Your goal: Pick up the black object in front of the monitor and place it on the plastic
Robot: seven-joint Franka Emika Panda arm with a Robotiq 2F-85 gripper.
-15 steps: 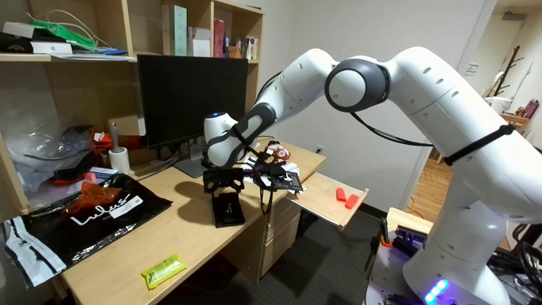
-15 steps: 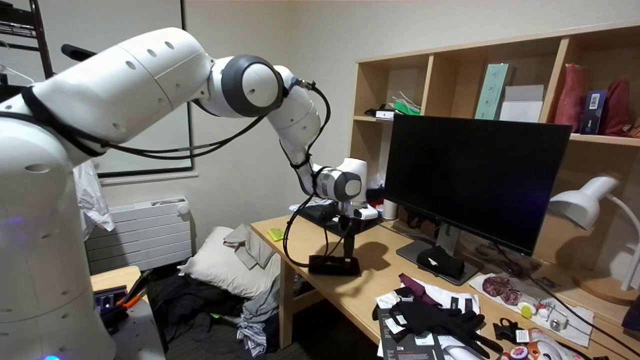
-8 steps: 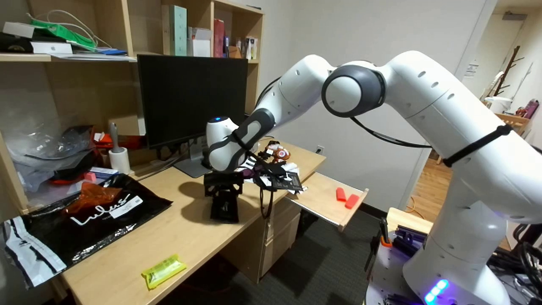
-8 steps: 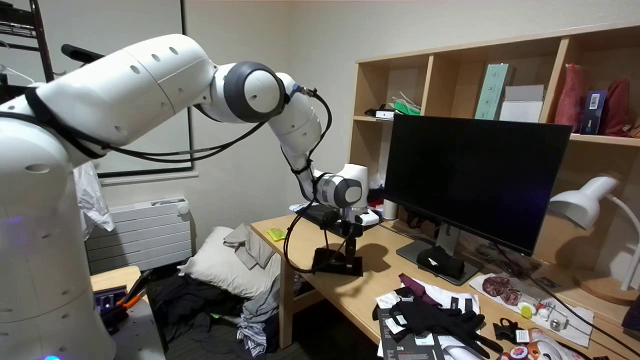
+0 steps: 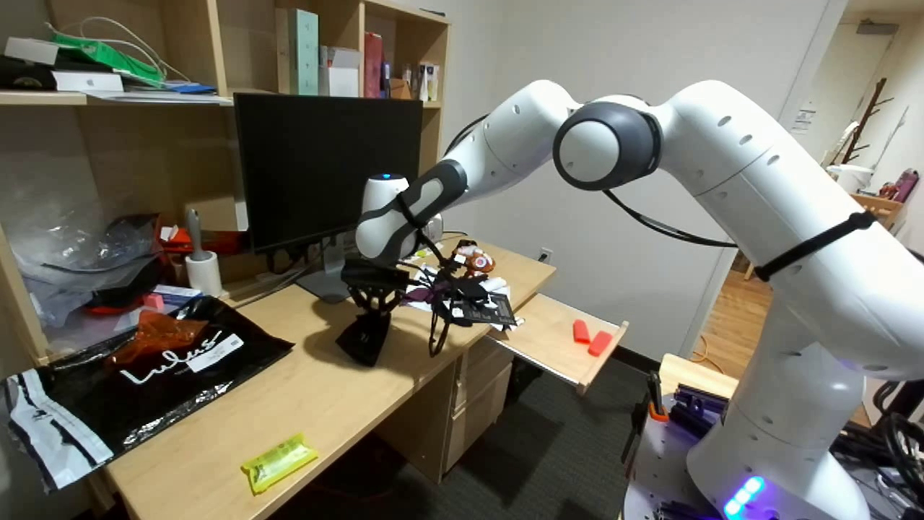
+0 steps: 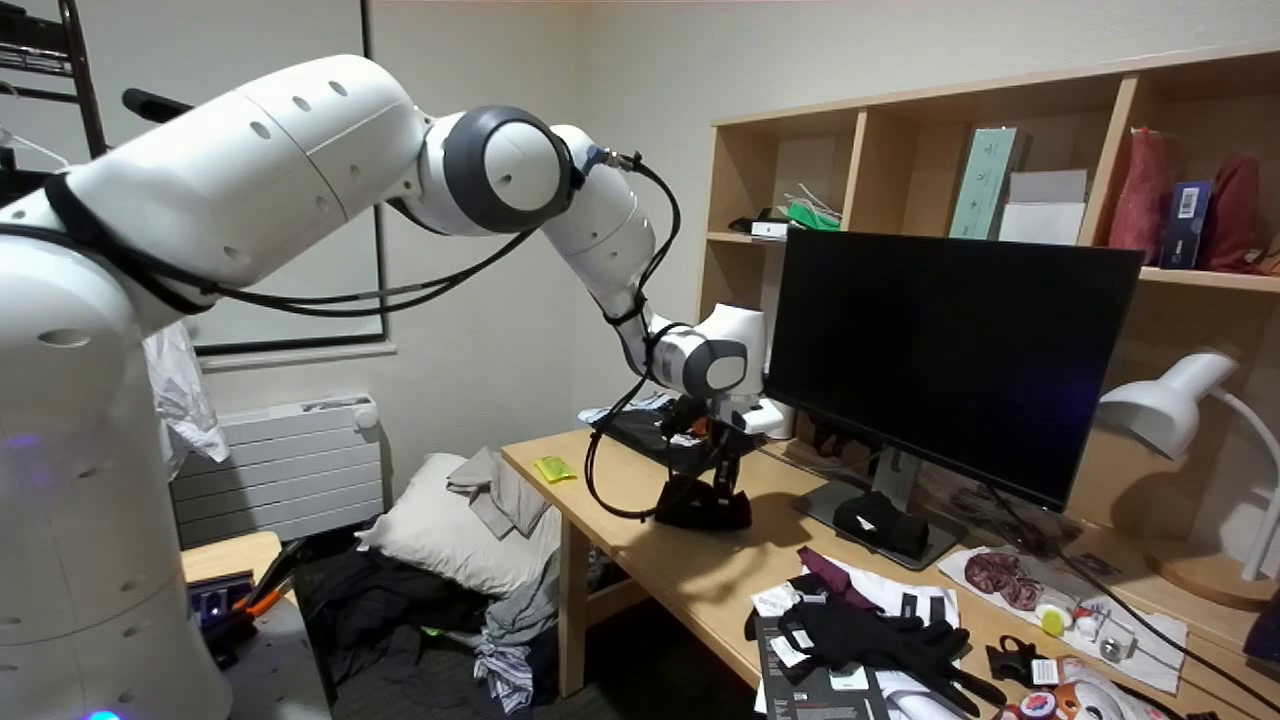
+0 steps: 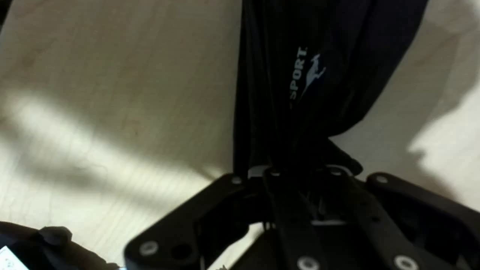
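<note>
The black object is a soft folded black cloth. White "SPORT" lettering and a small animal logo mark its face in the wrist view. My gripper is shut on one end of it, and the cloth bunches between the fingers. In both exterior views it hangs tilted below the gripper, though whether its lower part is clear of the desk is hard to judge. The plastic, a large black bag with white lettering, lies on the desk at the left; an orange transparent piece rests on it. The monitor stands behind the gripper.
A lumpy black item sits on the monitor's base. Black gloves and papers cover the near end of the desk. A yellow packet lies by the front edge. A lint roller stands behind the plastic.
The jaws have closed on the black object. After dipping, my gripper has risen and shifted toward the monitor with it. The cloth, flat on the desk before, is now bunched and tilted.
</note>
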